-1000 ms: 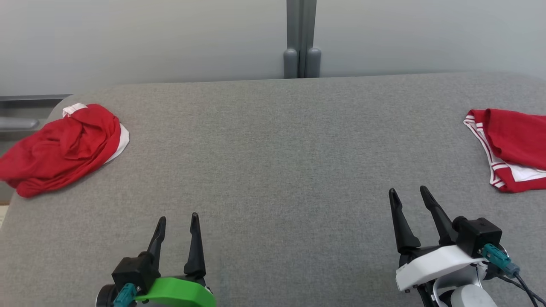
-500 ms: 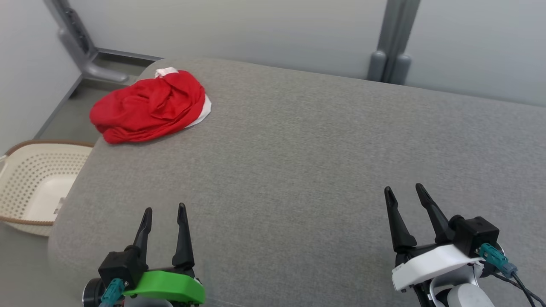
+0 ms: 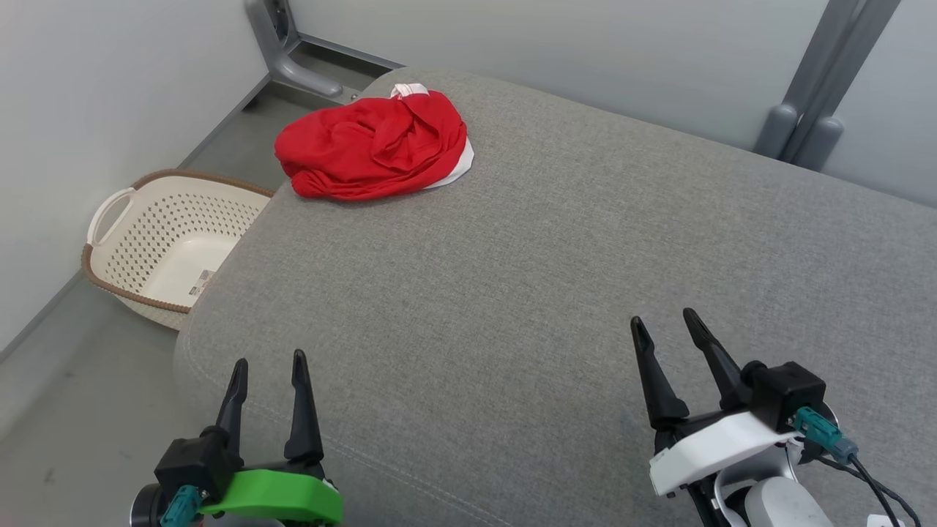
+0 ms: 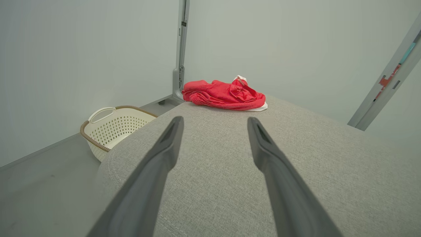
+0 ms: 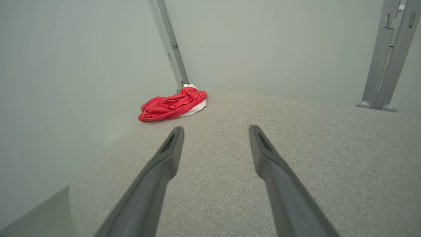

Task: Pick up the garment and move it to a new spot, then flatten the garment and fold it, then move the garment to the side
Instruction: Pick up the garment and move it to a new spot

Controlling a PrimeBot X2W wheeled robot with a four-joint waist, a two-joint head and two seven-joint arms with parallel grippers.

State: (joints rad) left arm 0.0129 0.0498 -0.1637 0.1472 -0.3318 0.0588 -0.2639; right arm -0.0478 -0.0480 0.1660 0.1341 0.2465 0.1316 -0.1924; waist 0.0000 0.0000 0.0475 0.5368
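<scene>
A crumpled red garment (image 3: 373, 146) with white trim lies in a heap on the far left corner of the grey padded table (image 3: 556, 278). The left wrist view has the garment (image 4: 225, 94) straight ahead beyond my fingers, and the right wrist view has the garment (image 5: 172, 104) ahead to the left. My left gripper (image 3: 267, 366) hovers open and empty at the table's near left edge. Open and empty too, my right gripper (image 3: 665, 326) hangs over the near right part of the table. Both are far from the garment.
A cream perforated laundry basket (image 3: 157, 245) stands on the floor left of the table, also seen as the basket (image 4: 111, 126) in the left wrist view. Grey posts (image 3: 812, 110) and pale walls close off the far side.
The head camera has swung left: the left garment now sits near top centre, the basket has come into view, and the folded red garment at the right has left the picture. Both grippers stay open.
</scene>
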